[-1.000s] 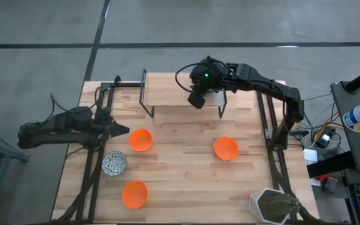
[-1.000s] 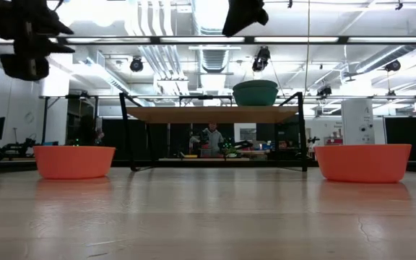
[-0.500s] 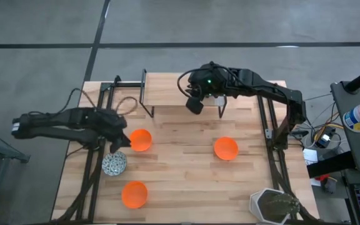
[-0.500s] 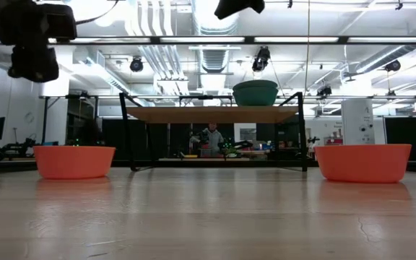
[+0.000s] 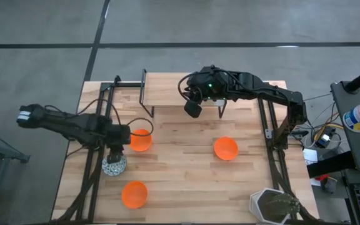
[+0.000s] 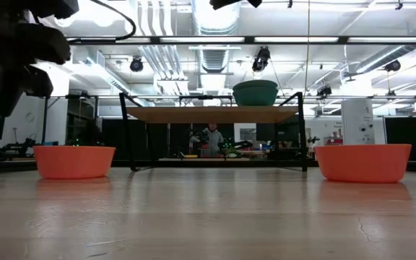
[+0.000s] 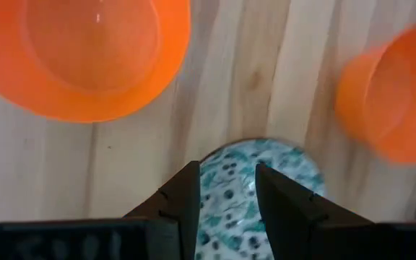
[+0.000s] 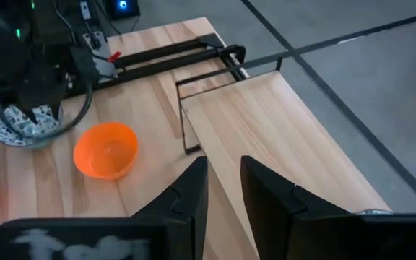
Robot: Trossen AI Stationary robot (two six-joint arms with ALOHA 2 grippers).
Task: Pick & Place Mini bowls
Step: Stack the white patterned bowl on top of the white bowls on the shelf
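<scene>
Below my left gripper [image 7: 224,189], fingers parted: one speckled bowl [image 5: 114,165], mouth up, contents unclear (orange bowls [image 5: 140,140] alongside, empty). Right gripper [image 8: 223,184] parted above the shelf [image 5: 180,97].

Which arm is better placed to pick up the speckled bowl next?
Left. The left pincer hangs open directly over the speckled blue-grey and white mini bowl, its fingers framing the rim. The right pincer is across the table by the raised wooden shelf.
</scene>
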